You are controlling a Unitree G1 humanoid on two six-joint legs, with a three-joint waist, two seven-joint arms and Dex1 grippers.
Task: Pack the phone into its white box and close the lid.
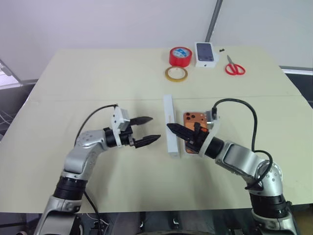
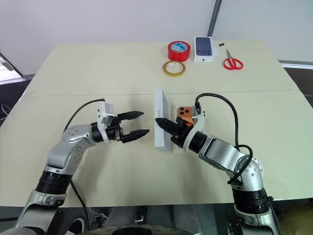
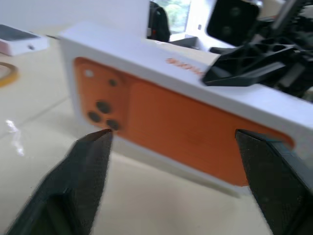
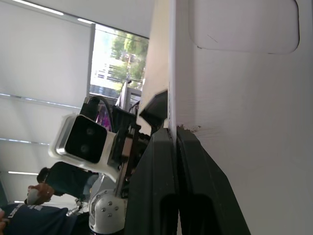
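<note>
Both grippers meet mid-frame: right gripper (image 1: 172,128), fingers pinched on the lid (image 1: 170,125) held up on edge; left gripper (image 1: 149,129) spread beside it. Phone (image 1: 193,121) lies in the white box (image 2: 194,113). Next, lower the lid squarely.

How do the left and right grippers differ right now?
The left gripper is open and holds nothing; the right gripper is shut, pinching the upper edge of the lid, which is held on edge above the table. The left gripper stands apart on the lid's left; the right gripper reaches over the phone. Both have black fingers and point inward.
</note>
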